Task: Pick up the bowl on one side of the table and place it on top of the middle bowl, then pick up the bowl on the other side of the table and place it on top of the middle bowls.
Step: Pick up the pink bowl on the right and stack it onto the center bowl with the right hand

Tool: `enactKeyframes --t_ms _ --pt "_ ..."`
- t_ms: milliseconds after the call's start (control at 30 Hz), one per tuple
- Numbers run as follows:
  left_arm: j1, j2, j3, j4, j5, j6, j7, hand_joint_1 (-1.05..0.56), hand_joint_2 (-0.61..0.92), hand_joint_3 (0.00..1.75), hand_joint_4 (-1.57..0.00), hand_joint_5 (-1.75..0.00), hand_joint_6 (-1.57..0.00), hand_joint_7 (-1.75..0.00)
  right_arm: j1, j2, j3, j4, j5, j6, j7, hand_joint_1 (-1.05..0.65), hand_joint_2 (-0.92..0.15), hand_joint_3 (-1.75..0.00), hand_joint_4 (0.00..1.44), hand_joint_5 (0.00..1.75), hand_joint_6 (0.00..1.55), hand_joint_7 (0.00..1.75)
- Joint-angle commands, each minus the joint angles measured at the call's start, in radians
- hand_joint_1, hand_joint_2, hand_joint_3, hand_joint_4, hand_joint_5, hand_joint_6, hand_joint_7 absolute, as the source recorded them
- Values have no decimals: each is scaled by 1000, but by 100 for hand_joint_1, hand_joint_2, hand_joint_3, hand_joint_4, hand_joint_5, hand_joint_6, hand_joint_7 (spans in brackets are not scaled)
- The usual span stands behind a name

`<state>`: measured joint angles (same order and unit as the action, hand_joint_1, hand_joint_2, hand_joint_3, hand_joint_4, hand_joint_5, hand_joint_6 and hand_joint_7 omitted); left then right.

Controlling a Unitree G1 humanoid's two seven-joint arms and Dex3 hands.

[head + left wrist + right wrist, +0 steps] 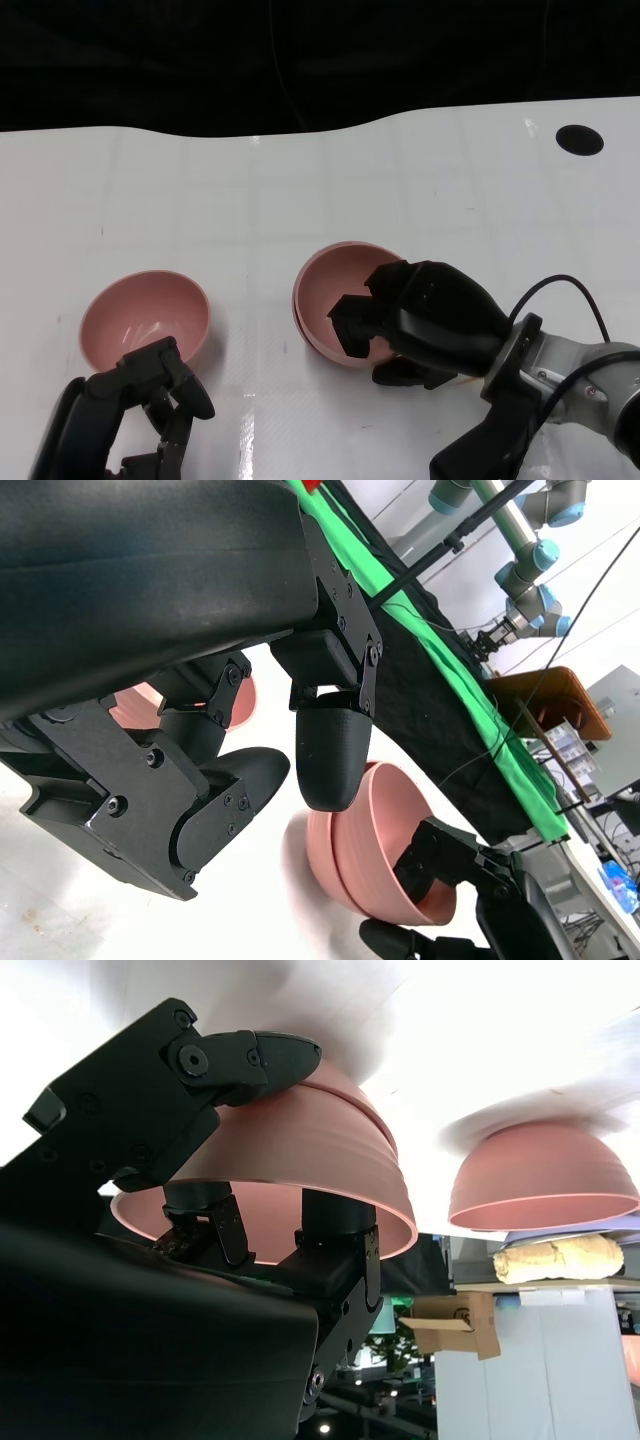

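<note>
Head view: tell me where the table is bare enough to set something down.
Bare table runs behind both bowls, and right toward the black hole. Crowded: right hand grips the tilted bowl on the middle bowl; left hand hovers near the left bowl.

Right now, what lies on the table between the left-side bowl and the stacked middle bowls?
Nothing: in the head view, only bare white table separates the left bowl from the stacked bowls gripped by the right hand. The left hand sits nearer the robot.

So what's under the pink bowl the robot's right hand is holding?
Another pink bowl sits under the held bowl, nested, with only its edge showing. The right hand grips the top bowl's rim. The table beneath them is hidden.
</note>
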<state>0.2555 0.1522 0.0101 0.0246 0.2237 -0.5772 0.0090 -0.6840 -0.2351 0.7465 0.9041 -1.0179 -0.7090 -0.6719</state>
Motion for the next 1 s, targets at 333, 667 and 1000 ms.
enactKeyframes --t_ms 333,667,1000 --pt "6 9 0 -5 -1 10 6 -6 43 132 -80 -166 -77 -149 -14 -35 8 -33 -4 38 67 -67 -92 -37 109 41 90 2" --pt "5 8 -2 -5 2 11 7 -5 43 133 -80 -166 -77 -149 -2 -46 -14 -59 54 38 211 -89 -92 -53 64 0 51 0" --pt "4 6 -5 -7 5 21 9 -5 43 132 -80 -166 -77 -148 2 -59 -15 -70 71 22 240 -90 -92 -57 59 0 48 0"
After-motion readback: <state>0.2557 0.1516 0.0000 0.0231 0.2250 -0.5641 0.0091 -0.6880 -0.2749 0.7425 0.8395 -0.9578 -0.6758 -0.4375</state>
